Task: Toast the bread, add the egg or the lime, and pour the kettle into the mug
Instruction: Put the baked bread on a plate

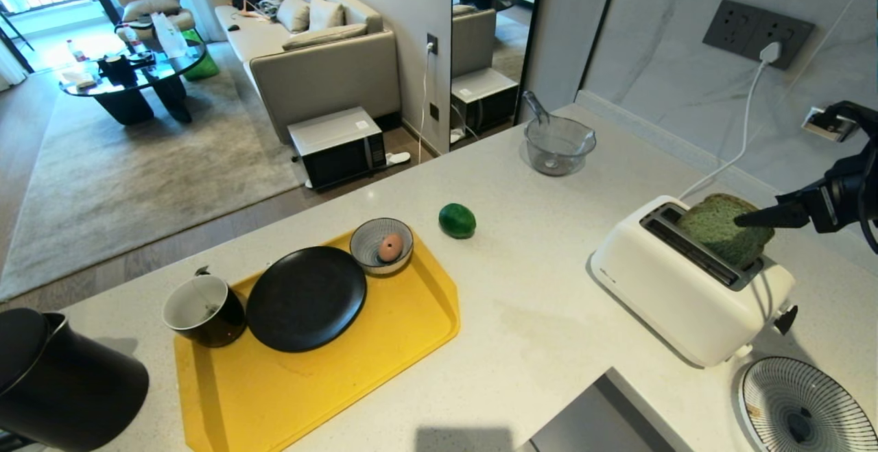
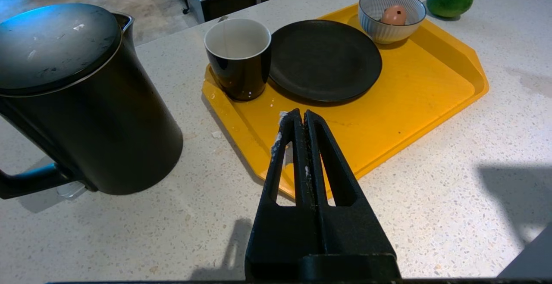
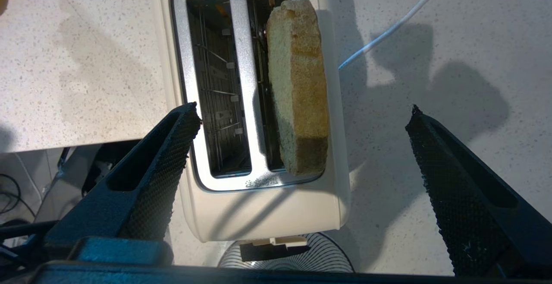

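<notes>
Seating the bread: the bread (image 3: 297, 90) stands partly in the toaster (image 1: 686, 287) slot farther from the tray side, tilted and sticking well up out of it, not yet seated.
Right gripper: right gripper (image 3: 302, 154) hangs above the toaster with jaws spread wide, holding nothing; the slice sits between them, touching neither.
Left gripper: left gripper (image 2: 302, 122) pressed shut and empty, parked over the near edge of the yellow tray (image 2: 431, 81).
Step in hand, judged: getting the slice fully down into the slot, then pressing the lever (image 1: 787, 319) at the toaster's end.
Doing it well: nudge the slice upright first so its lower edge clears the slot's wire guides; push down on the crust top, not the face, or it may jam or tear.
Risk: a sideways push could tip the slice out onto the table (image 1: 549, 315).
Lime: the lime (image 1: 457, 221) lies on the table just beyond the tray.
Egg: egg (image 1: 389, 247) sits in the striped bowl (image 1: 370, 232) on the tray.
Mug: the mug (image 1: 204, 310) stands on the tray's corner, touching the black plate (image 1: 305, 299).
Kettle: the kettle (image 1: 62, 383) stands on the table beside the mug, lid on.
</notes>
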